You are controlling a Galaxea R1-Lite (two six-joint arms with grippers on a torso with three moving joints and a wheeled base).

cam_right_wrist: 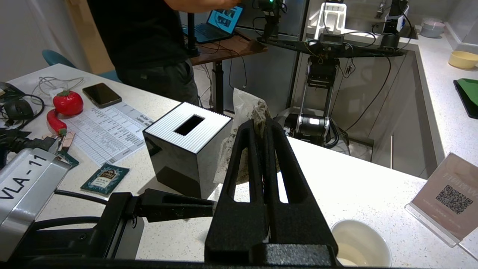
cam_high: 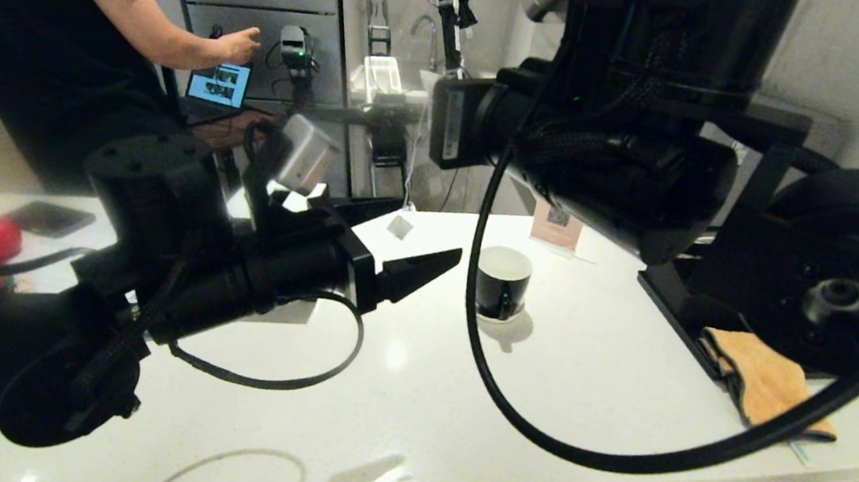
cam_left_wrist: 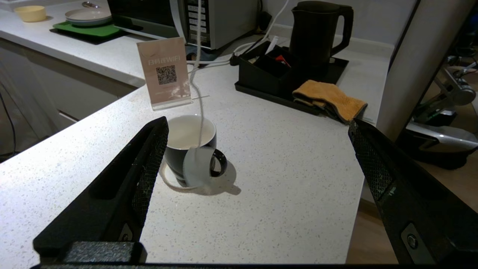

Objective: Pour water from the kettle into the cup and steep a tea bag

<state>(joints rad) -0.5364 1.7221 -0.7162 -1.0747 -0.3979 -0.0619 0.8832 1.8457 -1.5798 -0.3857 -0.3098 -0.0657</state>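
Observation:
My right gripper [cam_right_wrist: 261, 125] is shut on the tea bag [cam_right_wrist: 242, 108], a pale pouch with brown leaves, held high over the counter. Its thin white string [cam_left_wrist: 199, 74] hangs down, with a small pale tag [cam_left_wrist: 197, 166] dangling beside the cup's near side. The cup [cam_left_wrist: 190, 138] [cam_high: 502, 282] [cam_right_wrist: 360, 243], black outside and white inside, stands on a white saucer [cam_left_wrist: 168, 181]. My left gripper [cam_left_wrist: 257, 125] [cam_high: 422, 232] is open and empty, level above the counter, just left of the cup. The black kettle [cam_left_wrist: 317, 33] stands on a black tray at the back.
A low black compartment box [cam_left_wrist: 261, 71] and an orange cloth [cam_left_wrist: 328, 99] lie by the kettle. A pink WiFi sign [cam_left_wrist: 166, 73] stands behind the cup. A tissue box [cam_right_wrist: 186, 149], a green sachet [cam_right_wrist: 105, 179], papers and a phone lie to the left. A person [cam_high: 17, 24] stands beyond the counter.

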